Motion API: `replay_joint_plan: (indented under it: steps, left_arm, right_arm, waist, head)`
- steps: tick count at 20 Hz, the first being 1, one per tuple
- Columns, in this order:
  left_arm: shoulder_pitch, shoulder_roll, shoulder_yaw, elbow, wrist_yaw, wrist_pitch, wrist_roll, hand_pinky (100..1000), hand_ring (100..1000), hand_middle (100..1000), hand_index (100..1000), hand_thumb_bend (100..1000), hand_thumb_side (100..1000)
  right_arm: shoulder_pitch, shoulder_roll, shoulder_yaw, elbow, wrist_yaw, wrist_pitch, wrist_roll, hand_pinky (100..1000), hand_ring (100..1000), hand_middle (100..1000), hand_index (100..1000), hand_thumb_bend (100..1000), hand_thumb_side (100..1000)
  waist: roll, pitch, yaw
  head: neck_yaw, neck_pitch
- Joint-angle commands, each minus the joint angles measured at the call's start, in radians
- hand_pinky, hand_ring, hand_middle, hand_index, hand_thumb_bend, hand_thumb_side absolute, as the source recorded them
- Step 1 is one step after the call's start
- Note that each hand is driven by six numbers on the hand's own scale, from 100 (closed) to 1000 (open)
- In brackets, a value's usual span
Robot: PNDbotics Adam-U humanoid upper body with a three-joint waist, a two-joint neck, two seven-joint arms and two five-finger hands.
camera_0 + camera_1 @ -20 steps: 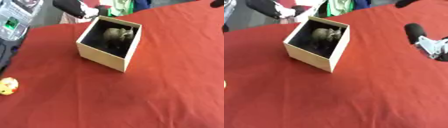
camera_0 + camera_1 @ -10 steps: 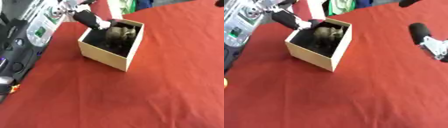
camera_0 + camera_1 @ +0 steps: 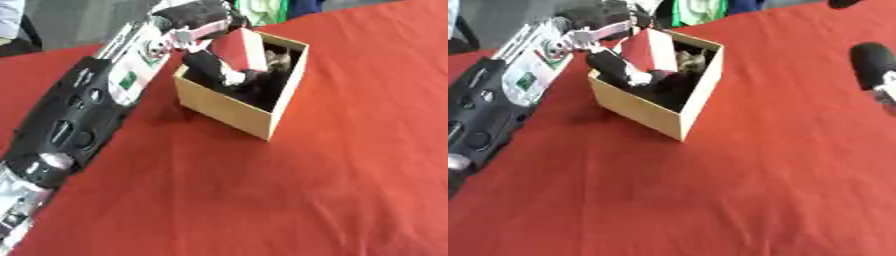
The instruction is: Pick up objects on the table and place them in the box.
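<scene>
The box (image 3: 229,111) stands on the table (image 3: 262,200), toward its far part. The left arm (image 3: 79,115) enters from the lower left and lies left of the box; the left hand (image 3: 210,65) reaches over the far-left wall into it. The right hand (image 3: 874,67) shows at the right edge, well apart from the box.

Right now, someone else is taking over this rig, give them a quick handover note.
Left hand: reached down into the box, a red and white object between its fingers at the rim.
Right hand: only a black part of that arm shows at the right edge of the right eye view, away from the box.
Box: on the red table, a dark object already inside.
Left to do: get the red and white object fully in and withdraw the left hand. No other loose objects show.
</scene>
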Motion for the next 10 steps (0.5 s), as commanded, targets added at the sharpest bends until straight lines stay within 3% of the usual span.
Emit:
replay_joint_plan:
  steps: [1,2,3,4,5,6,8,10]
  left_arm:
    - [-0.017,0.006,0.02,0.007,-0.034,-0.013,0.029,771,870,740,887,100,391]
    - [-0.018,0.005,0.023,0.009,-0.051,-0.014,0.044,823,910,777,901,100,606]
    - [-0.018,0.005,0.023,0.009,-0.074,-0.016,0.062,836,920,786,904,100,659]
    - [-0.017,0.006,0.023,0.008,-0.1,-0.018,0.079,867,947,814,915,100,847]
    - [-0.017,0.007,0.023,0.009,-0.127,-0.02,0.092,873,952,820,917,145,893]
    - [-0.017,0.008,0.024,0.01,-0.155,-0.018,0.103,905,975,845,924,332,1000]
    - [-0.017,0.011,0.027,0.009,-0.206,-0.009,0.12,940,1000,870,929,440,1000]
    - [-0.019,0.011,0.032,0.007,-0.246,0.014,0.135,947,1000,873,927,455,1000]
  right_arm:
    - [-0.016,-0.011,-0.006,-0.02,-0.008,0.002,0.006,886,896,784,794,100,529]
    - [-0.015,-0.011,-0.006,-0.021,-0.008,0.003,0.007,886,896,783,794,100,529]
    - [-0.015,-0.011,-0.007,-0.021,-0.008,0.004,0.008,886,896,783,794,100,529]
    - [-0.014,-0.011,-0.008,-0.022,-0.008,0.004,0.008,886,896,783,794,100,529]
    - [-0.013,-0.011,-0.009,-0.022,-0.008,0.005,0.008,886,896,783,794,100,529]
    - [-0.012,-0.012,-0.01,-0.022,-0.008,0.006,0.008,886,895,783,794,100,529]
    - [-0.01,-0.013,-0.011,-0.022,-0.009,0.007,0.007,886,895,783,794,100,529]
    - [-0.009,-0.011,-0.01,-0.023,-0.01,0.009,0.008,886,895,783,794,100,529]
  waist:
    - [-0.007,-0.02,-0.002]
    - [-0.007,-0.02,-0.003]
    - [-0.006,-0.02,-0.004]
    - [-0.006,-0.02,-0.005]
    - [-0.006,-0.02,-0.005]
    - [-0.005,-0.021,-0.005]
    - [-0.004,-0.022,-0.004]
    - [-0.004,-0.023,-0.002]
  head:
    - [0.007,0.002]
    - [0.008,0.002]
    - [0.009,0.002]
    - [0.01,0.002]
    - [0.01,0.002]
    - [0.009,0.003]
    - [0.009,0.005]
    - [0.01,0.006]
